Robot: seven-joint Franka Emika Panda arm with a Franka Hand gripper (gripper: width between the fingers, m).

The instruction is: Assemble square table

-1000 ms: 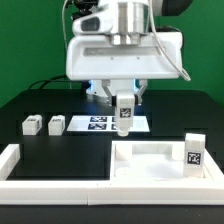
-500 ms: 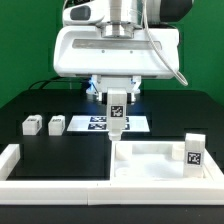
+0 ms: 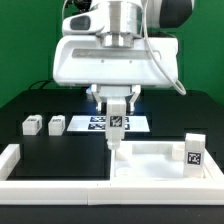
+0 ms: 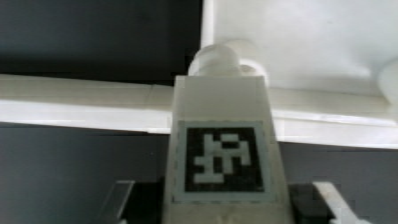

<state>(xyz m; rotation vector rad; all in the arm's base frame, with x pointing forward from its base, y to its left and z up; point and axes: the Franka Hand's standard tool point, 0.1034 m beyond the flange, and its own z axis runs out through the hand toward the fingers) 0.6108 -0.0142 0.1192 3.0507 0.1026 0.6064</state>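
As gripper (image 3: 117, 113) stays about as high as moments ago, jaws clamped on tagged white block leg (image 3: 116, 128), rounded tip sits at smooth, raised-rim slab (image 3: 150, 178) corner.

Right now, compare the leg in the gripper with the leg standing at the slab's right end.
The held leg is clamped in the gripper; the standing leg is untouched. The held leg is over the slab's corner on the exterior view's left; the standing leg is at its right end. Both are upright white blocks bearing a black-and-white tag.
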